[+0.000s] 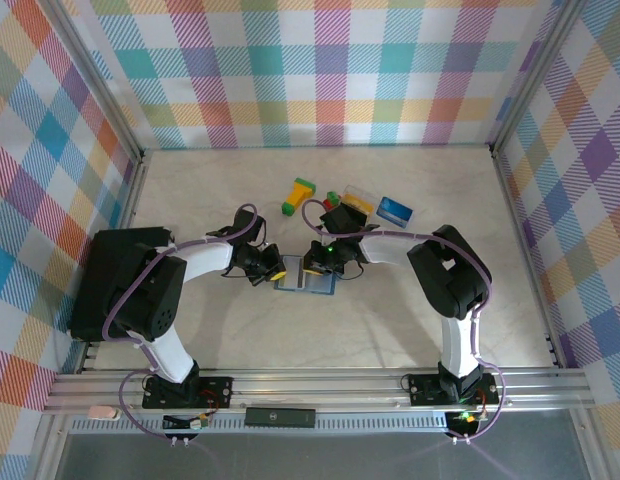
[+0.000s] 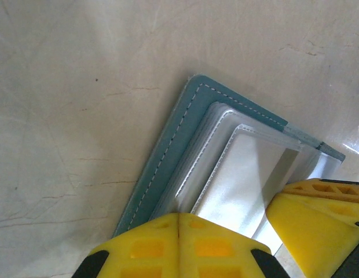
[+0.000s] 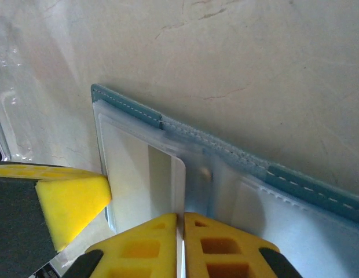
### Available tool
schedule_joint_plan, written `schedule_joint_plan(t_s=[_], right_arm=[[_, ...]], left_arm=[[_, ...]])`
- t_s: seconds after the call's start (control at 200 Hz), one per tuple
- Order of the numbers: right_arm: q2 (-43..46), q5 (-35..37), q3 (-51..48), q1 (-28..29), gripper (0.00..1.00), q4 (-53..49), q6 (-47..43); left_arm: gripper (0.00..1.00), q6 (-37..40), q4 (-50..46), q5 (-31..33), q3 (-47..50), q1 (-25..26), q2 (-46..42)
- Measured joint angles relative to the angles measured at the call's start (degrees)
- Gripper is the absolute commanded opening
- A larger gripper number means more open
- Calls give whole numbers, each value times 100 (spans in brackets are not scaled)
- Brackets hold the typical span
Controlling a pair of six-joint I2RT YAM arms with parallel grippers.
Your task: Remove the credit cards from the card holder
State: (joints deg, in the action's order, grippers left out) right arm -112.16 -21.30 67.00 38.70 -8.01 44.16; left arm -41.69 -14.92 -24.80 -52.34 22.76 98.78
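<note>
A: Where is the card holder (image 1: 305, 284)?

B: It lies open and flat on the counter (image 1: 410, 330), just left of the middle of the overhead view. Both arms are bent down over it. Its slate-blue stitched cover is underneath and the clear sleeves (image 2: 243, 174) face up.

A: And the left jaws?

B: Closed. In the left wrist view the two yellow fingers (image 2: 139, 249) meet along one seam at the bottom centre of the frame, over the edge of the sleeves. Whether a sleeve is caught between them cannot be told.

A: The right jaws?

B: Also closed, at the bottom centre of the right wrist view. A thin pale edge (image 3: 180, 191) with a rounded corner runs straight down into the seam between those fingers (image 3: 226, 249). Whether it is a card or a sleeve cannot be told. A finger of the left arm shows at the lower left of that frame, just beside them.

A: Are any cards out of the holder?

B: A blue card (image 1: 395, 208) lies on the counter to the upper right of the holder, with a yellowish card (image 1: 358, 198) just to its left. A yellow-and-green block (image 1: 299, 196) sits further left, apart from the holder.
</note>
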Motion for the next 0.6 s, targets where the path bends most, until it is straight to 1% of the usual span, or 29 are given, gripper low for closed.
schedule_joint_plan(t_s=[0.205,0.305,0.44,0.6], right_arm=[[0,-22,-39,-17,3,46,-7],[0,33,-52,-15,3,44,-55],[2,120,-59,-17,3,24,-131],[42,208,-149,-46,3,48,-149]], left_arm=[[3,15,-4,0,0,0,-2],[6,22,-15,11,0,0,-20],[12,61,-50,94,0,4,-42],[13,74,-116,157,0,4,-79]])
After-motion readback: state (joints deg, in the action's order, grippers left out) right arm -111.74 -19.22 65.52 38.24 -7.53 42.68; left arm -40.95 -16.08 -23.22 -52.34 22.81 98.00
